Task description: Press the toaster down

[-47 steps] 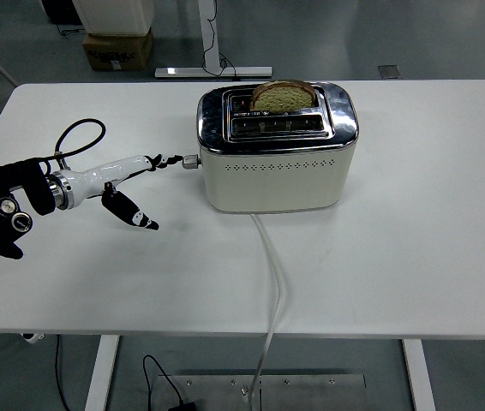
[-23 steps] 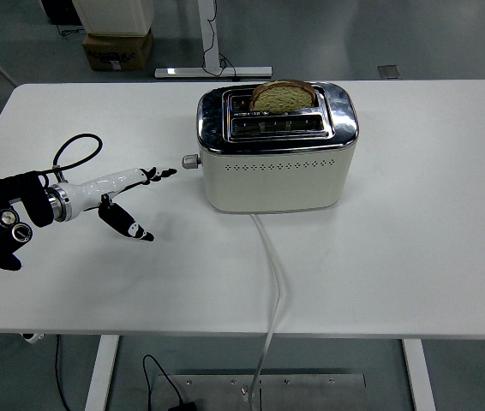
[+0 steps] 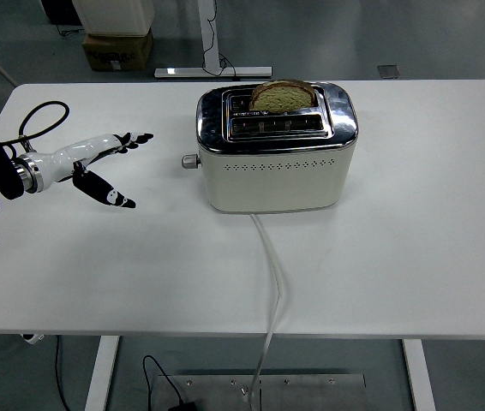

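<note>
White table [image 3: 414,257]: a cream and chrome two-slot toaster [image 3: 277,167] is set at centre, towards the far side. A slice of bread [image 3: 283,95] is seen standing proud of the rear slot. The lever knob [image 3: 190,161] is seen on the toaster's left end. A white cord [image 3: 272,282] is run off the near edge.

Left hand [image 3: 97,163]: held above the table's left part, well apart from the toaster, fingers spread and pointed towards it, thumb dropped low, nothing gripped. Its black forearm is cut off by the left edge.

No writing can be read on the toaster.
</note>
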Tool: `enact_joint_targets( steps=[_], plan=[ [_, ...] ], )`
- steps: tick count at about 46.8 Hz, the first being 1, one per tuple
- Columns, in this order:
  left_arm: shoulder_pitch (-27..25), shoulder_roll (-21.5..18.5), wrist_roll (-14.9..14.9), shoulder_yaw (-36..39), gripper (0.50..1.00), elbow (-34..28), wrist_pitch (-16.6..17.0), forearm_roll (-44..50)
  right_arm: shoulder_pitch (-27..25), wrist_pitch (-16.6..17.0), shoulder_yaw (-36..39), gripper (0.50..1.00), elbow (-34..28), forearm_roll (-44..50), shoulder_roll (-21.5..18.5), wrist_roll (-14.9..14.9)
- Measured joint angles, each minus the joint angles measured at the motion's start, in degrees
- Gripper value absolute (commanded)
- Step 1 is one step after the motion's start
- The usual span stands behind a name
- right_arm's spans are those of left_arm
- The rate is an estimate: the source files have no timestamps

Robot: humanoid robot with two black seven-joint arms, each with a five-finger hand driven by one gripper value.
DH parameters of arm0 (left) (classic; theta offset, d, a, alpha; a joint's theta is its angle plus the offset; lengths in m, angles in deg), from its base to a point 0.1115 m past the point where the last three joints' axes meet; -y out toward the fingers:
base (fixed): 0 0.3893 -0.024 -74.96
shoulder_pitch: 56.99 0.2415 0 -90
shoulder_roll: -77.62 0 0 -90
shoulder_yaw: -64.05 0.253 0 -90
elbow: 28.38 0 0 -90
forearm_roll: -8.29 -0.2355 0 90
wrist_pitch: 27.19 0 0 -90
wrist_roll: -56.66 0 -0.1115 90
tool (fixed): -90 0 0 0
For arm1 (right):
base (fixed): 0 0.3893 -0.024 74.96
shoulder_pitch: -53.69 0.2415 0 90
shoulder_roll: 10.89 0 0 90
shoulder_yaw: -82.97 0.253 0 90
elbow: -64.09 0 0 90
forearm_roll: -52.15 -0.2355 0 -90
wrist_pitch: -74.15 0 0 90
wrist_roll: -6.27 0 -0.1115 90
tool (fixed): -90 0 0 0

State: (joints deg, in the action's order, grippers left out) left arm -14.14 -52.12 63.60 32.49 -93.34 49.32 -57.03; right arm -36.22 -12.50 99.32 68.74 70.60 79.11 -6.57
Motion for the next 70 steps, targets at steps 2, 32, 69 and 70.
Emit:
enact_joint_targets(
  steps=[2, 32, 69, 70],
  plan=[
    [-1.16, -0.72, 0.0, 0.02, 1.0, -0.02, -0.14, 1.15, 0.01, 0.0, 0.0, 0.998, 0.0, 0.0, 0.0, 0.01],
    [-7.18, -3.47, 0.68, -4.3, 1.0, 0.52, 0.1, 22.31, 0.09, -0.01, 0.0, 0.998, 0.01, 0.09, 0.0, -0.06],
    [-5.95, -2.8, 0.71, -5.71, 1.0, 8.58, 0.04, 49.28, 0.1, -0.01, 0.0, 0.998, 0.01, 0.09, 0.0, -0.08],
    [-5.91, -2.8, 0.72, -5.71, 1.0, 8.61, 0.03, 49.86, 0.09, -0.01, 0.0, 0.998, 0.01, 0.09, 0.0, -0.08]
  ],
)
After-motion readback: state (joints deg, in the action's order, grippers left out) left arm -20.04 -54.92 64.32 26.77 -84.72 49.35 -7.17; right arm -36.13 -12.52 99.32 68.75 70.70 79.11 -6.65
